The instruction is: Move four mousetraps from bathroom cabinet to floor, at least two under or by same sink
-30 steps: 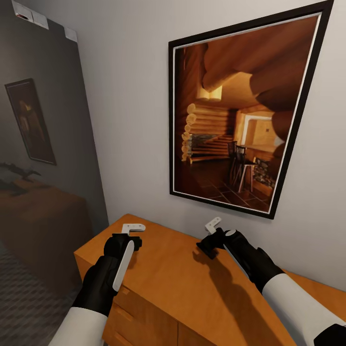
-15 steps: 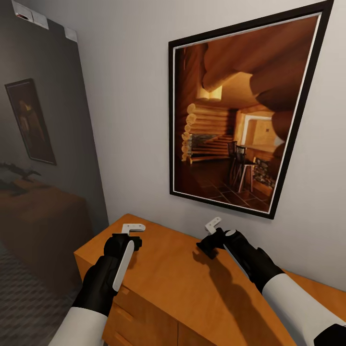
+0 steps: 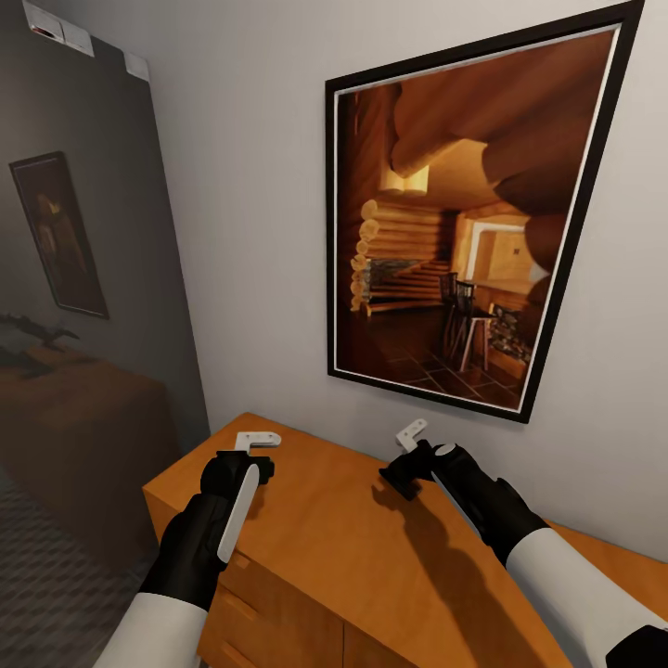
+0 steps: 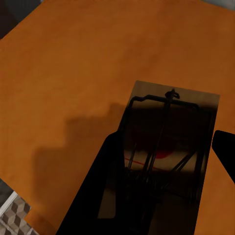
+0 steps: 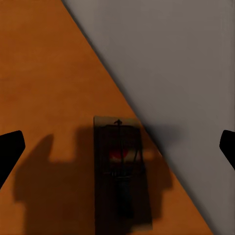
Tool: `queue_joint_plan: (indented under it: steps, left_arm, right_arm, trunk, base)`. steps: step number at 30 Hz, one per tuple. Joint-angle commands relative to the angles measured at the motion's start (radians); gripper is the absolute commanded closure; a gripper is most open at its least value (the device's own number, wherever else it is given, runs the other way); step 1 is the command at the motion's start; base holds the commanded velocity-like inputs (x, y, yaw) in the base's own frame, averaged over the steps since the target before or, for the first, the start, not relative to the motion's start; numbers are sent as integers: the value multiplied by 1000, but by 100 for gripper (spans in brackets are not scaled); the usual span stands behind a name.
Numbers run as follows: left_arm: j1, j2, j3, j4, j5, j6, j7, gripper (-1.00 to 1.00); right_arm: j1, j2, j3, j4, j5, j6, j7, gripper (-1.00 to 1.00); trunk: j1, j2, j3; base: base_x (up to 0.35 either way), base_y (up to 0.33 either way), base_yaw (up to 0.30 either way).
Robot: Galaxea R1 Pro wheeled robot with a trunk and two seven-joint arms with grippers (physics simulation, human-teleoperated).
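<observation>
Two traps: one mousetrap [image 4: 169, 147] lies between the left gripper [image 4: 164, 161] fingers, another [image 5: 120, 171] between the right gripper [image 5: 117, 147] fingers, both on the cabinet [image 3: 325, 520].
Grip: both spread wide, holding nothing.
Risk: closing off-centre could skid a trap toward the wall [image 5: 171, 58].

No change — everything motionless.

The head camera looked forward and down over both arms at the orange cabinet [image 3: 353, 538] and the wall [image 3: 250, 232] behind. Each wrist camera peered close along its claw at that same cabinet top, shared with the head view.
</observation>
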Motion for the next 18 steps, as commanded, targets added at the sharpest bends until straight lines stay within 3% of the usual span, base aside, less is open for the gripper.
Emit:
queue_joint_plan:
  steps: [1, 18]
  left_arm:
    - [-1, 0, -1, -1, 9, 3, 9, 100]
    - [-1, 0, -2, -1, 7, 3, 9, 100]
  right_arm:
    - [-1, -1, 2, -2, 3, 5, 3, -100]
    - [-1, -2, 3, 5, -3, 9, 8, -100]
  trunk:
    - [0, -1, -2]
    - [0, -1, -2]
  base:
    - [0, 0, 0]
    - [0, 0, 0]
